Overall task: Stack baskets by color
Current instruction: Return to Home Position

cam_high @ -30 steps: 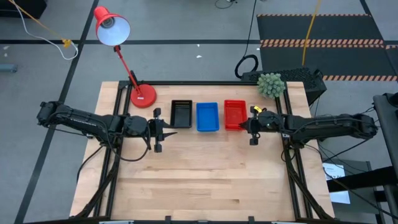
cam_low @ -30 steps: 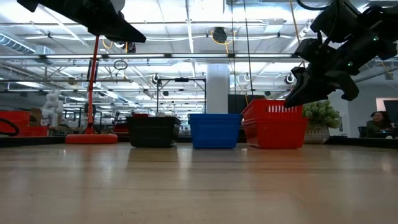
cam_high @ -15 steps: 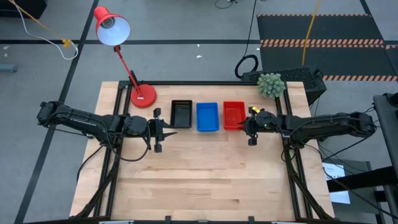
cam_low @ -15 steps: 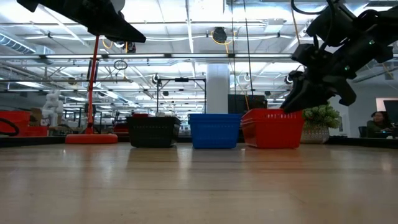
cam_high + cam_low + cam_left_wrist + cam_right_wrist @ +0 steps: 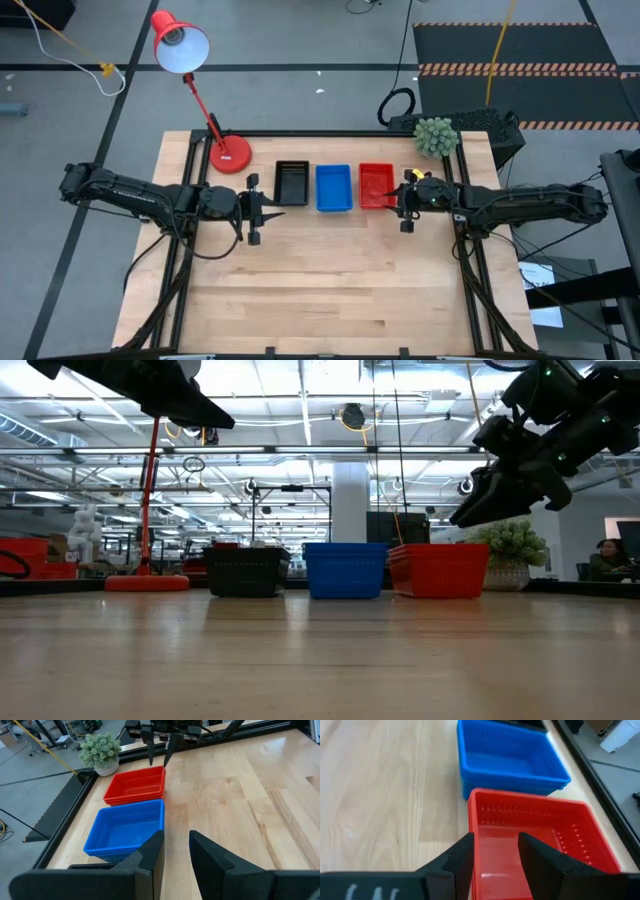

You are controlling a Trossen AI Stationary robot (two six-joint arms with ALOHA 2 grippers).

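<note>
red stack [image 5: 377, 186]: right end of the far row, just beside blue stack [image 5: 333, 188]. black stack [image 5: 292, 183] sits on blue's other side, near the lamp base [image 5: 230, 153]. all three lie flat on the table [image 5: 330, 290] in a tidy line.
right gripper [image 5: 495, 842]: hangs over the near wall of the red stack, fingers parted, nothing in them. low view puts it above the rim, not touching.
left gripper [image 5: 176, 840]: hovers just off the black stack's near corner, fingers a little apart, empty.
step in hand: prob. the retreat to rest pose. sorting reads as done, judging by the row.
how to do it well: right arm lifts straight up 1st, then pulls back twd its own side, so no fingertip can hook the mesh rim & drag the red stack. keep fingers apart, no closing near the wall. left arm backs off w/o sweeping across the black stack. arms are well apart, so both can go at once.
hard to make out: tray count per stack. from above each reads as one tray. left wrist view shows layered rims on red, but no sure count.
cut off: black stack mostly out of the left wrist view. left arm behind the gripper's tips is out of frame in low view.
</note>
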